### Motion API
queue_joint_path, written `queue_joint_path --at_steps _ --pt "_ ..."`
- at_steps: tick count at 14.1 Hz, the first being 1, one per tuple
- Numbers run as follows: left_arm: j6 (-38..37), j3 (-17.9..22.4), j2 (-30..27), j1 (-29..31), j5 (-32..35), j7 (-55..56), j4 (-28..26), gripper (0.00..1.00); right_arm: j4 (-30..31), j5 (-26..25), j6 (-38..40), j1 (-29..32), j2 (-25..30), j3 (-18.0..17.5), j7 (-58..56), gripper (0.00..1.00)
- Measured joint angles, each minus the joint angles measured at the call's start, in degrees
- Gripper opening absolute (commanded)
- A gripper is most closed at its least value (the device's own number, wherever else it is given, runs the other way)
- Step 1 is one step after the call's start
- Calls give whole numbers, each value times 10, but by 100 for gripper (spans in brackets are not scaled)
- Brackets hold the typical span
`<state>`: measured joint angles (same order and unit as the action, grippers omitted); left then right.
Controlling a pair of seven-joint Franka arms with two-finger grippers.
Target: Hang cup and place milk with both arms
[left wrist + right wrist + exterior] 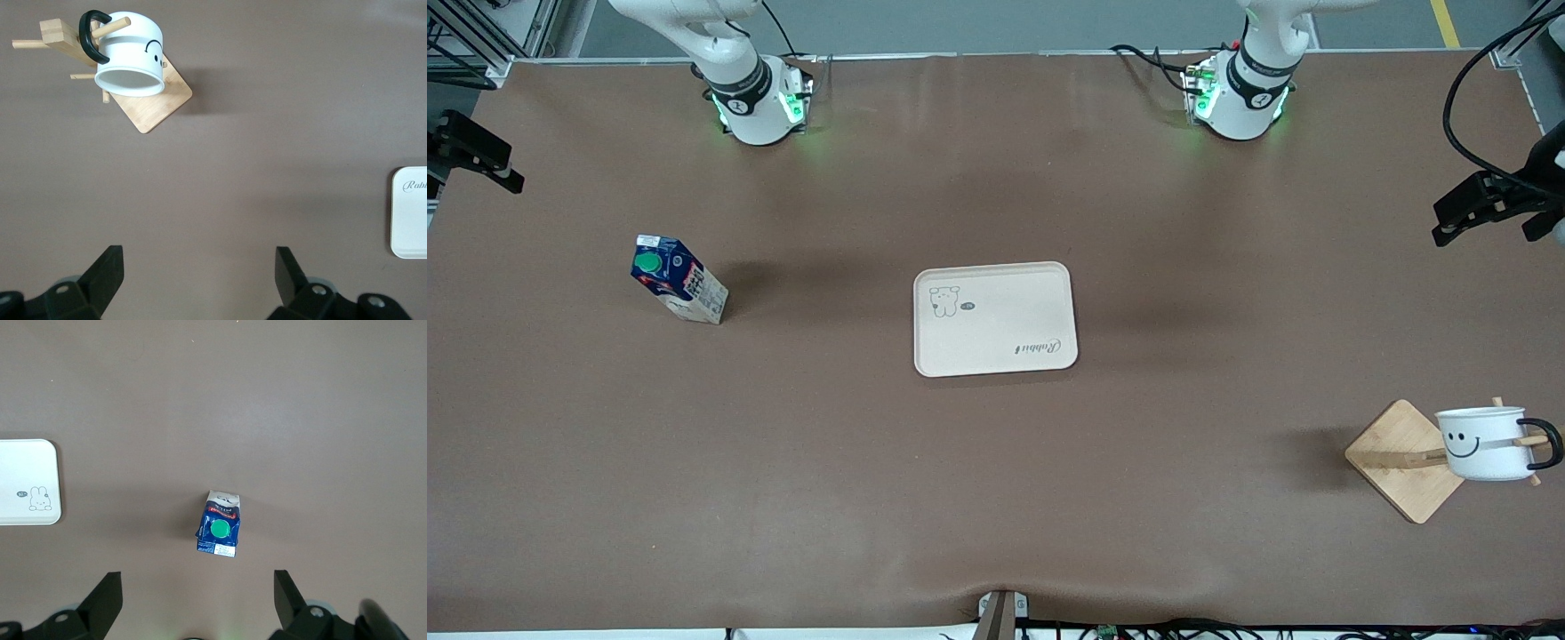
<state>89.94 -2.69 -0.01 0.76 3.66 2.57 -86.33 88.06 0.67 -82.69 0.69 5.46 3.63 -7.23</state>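
A brown table carries a cream tray [996, 320] at its middle. The milk [679, 278] stands upright near the right arm's end of the table; the right gripper [198, 600] hangs high over it, fingers spread wide and holding nothing. Toward the left arm's end, near the camera-side edge, the cup [1487, 443] hangs by its black handle on a peg of a wooden rack [1403, 459]. The left gripper [199, 280] hangs well above the bare table near the rack, fingers spread wide, touching nothing
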Motion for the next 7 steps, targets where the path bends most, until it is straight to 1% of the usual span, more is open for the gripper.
queue_joint_path --at_steps 4,7 --pt "-3 0 0 0 0 -4 0 100 0 0 0 3 0 2 1 100" --pt "-6 0 0 0 -16 -4 -2 100 0 0 0 3 -1 3 1 100"
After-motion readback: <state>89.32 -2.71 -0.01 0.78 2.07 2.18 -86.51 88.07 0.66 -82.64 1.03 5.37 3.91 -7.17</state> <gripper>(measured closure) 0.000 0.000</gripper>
